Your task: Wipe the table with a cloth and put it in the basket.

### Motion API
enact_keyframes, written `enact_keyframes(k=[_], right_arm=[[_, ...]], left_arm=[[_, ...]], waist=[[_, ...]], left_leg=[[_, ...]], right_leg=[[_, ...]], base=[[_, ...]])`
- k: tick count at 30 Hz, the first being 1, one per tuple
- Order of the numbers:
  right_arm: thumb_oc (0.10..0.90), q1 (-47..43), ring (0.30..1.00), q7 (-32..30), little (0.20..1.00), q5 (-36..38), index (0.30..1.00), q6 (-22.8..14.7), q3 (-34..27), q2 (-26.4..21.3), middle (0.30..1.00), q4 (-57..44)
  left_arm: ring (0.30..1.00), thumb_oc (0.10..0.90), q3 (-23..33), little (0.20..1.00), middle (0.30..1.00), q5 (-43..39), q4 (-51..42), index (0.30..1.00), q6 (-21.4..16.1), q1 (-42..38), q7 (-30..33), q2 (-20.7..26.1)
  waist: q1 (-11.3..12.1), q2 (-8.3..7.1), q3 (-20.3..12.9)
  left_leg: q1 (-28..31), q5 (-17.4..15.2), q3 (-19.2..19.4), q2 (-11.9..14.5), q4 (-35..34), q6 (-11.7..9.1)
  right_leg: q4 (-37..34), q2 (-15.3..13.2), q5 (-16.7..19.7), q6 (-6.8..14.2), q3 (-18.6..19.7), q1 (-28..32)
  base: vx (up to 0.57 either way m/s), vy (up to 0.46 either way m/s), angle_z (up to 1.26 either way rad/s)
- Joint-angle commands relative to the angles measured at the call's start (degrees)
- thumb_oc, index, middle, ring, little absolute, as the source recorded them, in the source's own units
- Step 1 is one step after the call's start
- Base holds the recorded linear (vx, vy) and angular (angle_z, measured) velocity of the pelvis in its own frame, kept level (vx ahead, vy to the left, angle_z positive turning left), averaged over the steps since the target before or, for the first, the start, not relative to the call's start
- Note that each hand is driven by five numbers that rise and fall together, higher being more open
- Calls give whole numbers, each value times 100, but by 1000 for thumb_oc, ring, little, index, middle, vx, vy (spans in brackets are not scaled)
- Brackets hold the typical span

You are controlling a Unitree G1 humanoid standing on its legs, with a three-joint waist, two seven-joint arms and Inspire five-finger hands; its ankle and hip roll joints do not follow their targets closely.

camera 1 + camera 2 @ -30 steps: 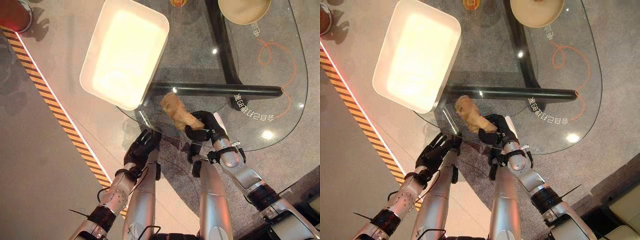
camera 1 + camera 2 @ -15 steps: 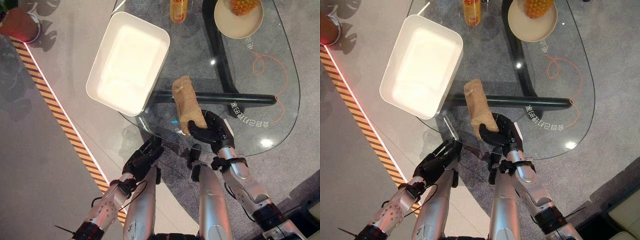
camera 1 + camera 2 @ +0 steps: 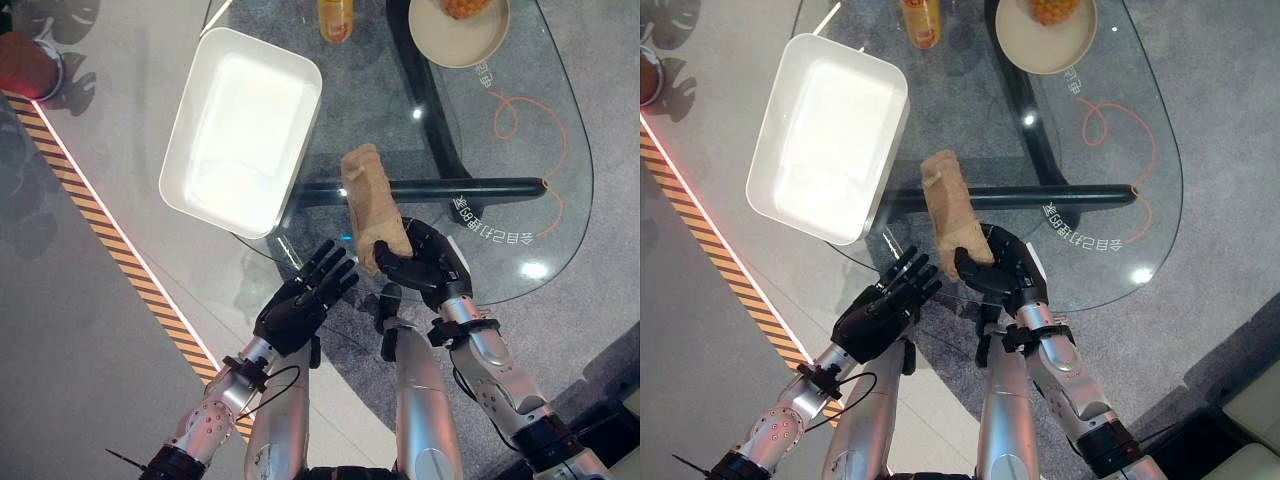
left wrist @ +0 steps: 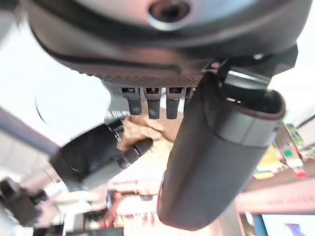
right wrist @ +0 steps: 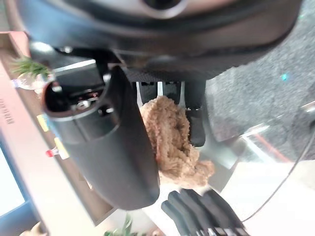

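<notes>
Left eye view: the white basket (image 3: 243, 130) sits at the left edge of the glass worktop (image 3: 560, 150), nothing inside it. The tan cloth (image 3: 372, 205) is held rolled above the worktop's near part, its near end clamped in the curled fingers of the right hand (image 3: 425, 268). The left hand (image 3: 297, 303) hovers just off the near edge, fingers straight and spread. At the far edge, a beige bowl (image 3: 455, 35) holds a yellow item cut off by the frame; an orange bottle (image 3: 336, 18) is also cut off.
</notes>
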Motion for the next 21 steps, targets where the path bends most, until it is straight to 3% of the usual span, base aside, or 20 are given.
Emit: enact_keyframes(k=[1, 9, 13, 21], right_arm=[[100, -327, 300, 553, 200, 154, 300, -788, -48, -75, 300, -1293], [100, -135, 300, 818, 200, 218, 300, -1033, -318, -170, 300, -1669], [100, -120, 300, 1521, 200, 915, 300, -1195, -423, -136, 300, -1810], [100, -186, 300, 1713, 200, 924, 300, -1170, -435, -29, 300, -1861]], left_arm=[[900, 800, 120, 900, 900, -306, -875, 900, -229, 181, -537, 16], [900, 800, 447, 900, 900, -479, -1106, 900, -382, 127, -491, 62], [900, 800, 556, 900, 900, -276, -1037, 900, -305, 77, -291, 82], [900, 800, 666, 900, 900, -67, -765, 900, -128, -57, 3, -9]], waist=[[-32, -127, -142], [-79, -241, -142], [-101, -278, -142], [-148, -271, -142]], left_leg=[[-1, -1002, 562, -214, 1014, 232], [27, -1010, 600, -178, 997, 227], [21, -1024, 606, -176, 1018, 216], [-48, -1017, 622, -168, 1068, 187]], right_leg=[[-991, 382, 795, 62, -232, 256], [-1005, 435, 800, 74, -154, 276], [-1009, 450, 796, 81, -144, 280], [-995, 472, 800, 77, -99, 211]], base=[[0, 0, 0], [0, 0, 0], [3, -20, -4], [-6, -1, -5]])
